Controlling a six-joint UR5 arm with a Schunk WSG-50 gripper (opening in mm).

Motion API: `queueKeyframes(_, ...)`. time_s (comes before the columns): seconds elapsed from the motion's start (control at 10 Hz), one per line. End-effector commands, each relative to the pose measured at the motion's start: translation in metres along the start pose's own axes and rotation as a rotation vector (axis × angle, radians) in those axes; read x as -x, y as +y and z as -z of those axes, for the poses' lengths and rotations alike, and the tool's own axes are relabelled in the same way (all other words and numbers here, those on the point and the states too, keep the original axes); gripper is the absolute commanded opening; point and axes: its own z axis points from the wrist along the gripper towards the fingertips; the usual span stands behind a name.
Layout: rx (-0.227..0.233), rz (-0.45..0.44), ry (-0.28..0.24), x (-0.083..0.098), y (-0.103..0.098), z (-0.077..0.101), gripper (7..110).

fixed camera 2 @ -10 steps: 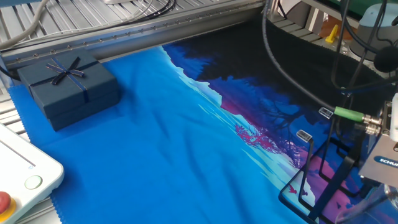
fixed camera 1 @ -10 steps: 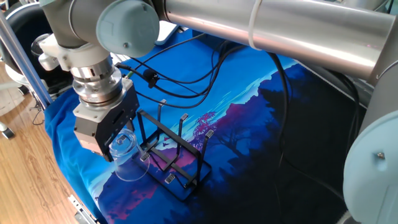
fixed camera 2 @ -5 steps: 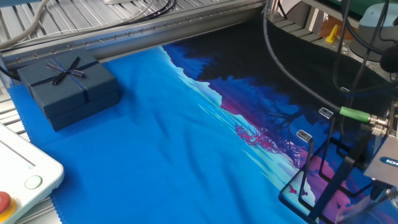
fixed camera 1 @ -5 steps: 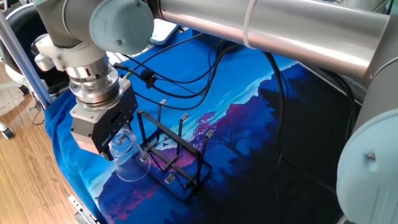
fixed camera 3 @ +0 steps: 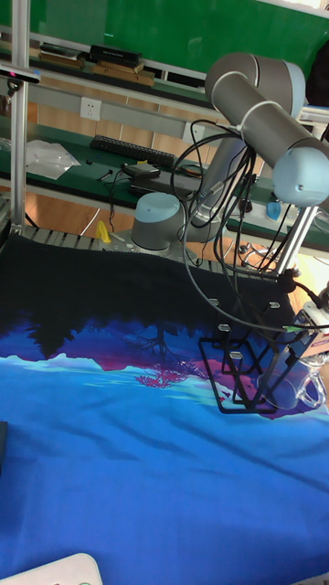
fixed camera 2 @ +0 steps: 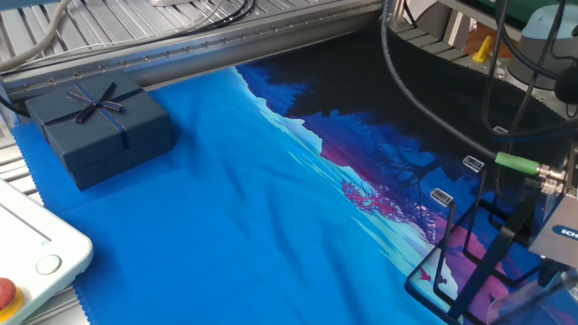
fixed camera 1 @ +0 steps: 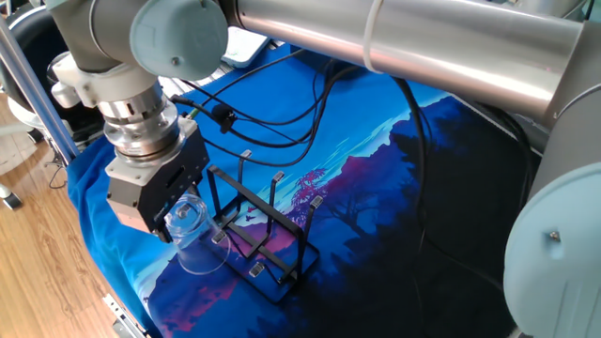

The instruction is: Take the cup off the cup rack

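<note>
I see one cup [fixed camera 1: 192, 235] just beside one rack [fixed camera 1: 258, 230], my tool [fixed camera 1: 174, 218] around the cup's base.

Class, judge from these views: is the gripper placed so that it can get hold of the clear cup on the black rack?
Probably yes. The gripper is already down at the cup, its fingers either side of the base, at the outer end of the cup rack. No prong blocks it there. Whether it is gripping yet cannot be told.
</note>
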Motion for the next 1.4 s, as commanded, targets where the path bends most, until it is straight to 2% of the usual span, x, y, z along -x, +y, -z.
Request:
queueKeyframes(0.0,0.001,-0.01,0.006,-0.001,0.0,0.002,44)
queueKeyframes(0.6,-0.004,-0.045,0.035,0.001,0.012,0.013,44)
queueKeyframes(1.3,-0.018,-0.022,0.054,0.0,0.004,0.028,44)
